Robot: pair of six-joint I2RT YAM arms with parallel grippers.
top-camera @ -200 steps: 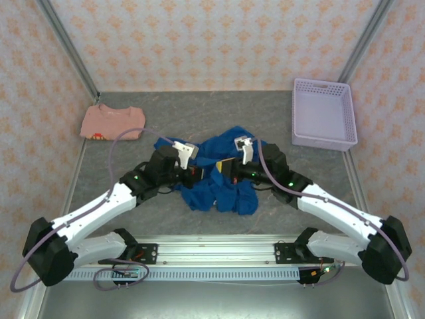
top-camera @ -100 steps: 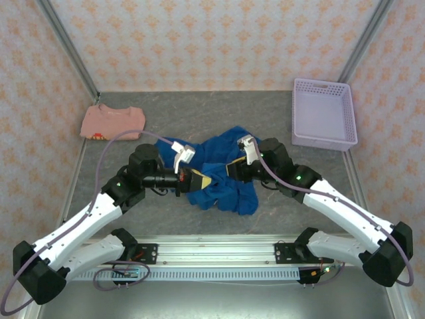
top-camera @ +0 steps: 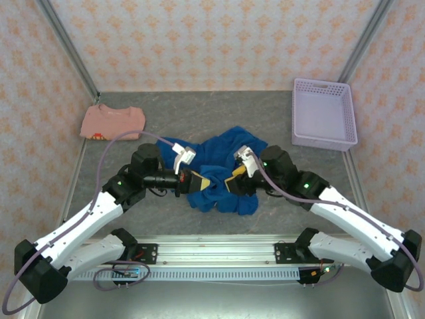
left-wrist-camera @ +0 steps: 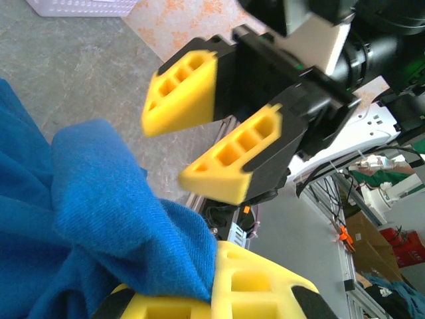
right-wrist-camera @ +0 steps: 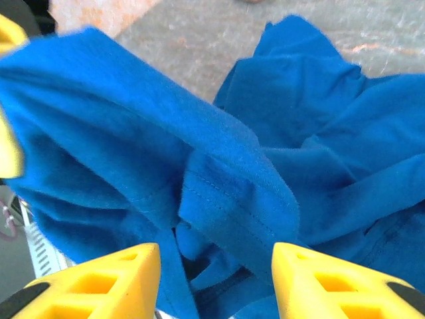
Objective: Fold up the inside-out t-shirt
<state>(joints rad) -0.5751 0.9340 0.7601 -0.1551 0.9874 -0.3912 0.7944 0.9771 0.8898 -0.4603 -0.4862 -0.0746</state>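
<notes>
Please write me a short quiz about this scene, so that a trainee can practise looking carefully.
1. True or false: the blue t-shirt lies flat and neatly folded.
2. The right gripper is: A) open, B) shut on the cloth, C) shut and empty.
3. Which object stands at the far right corner of the table?
Key: 1 false, it is crumpled. 2 A. 3 the lavender basket.
</notes>
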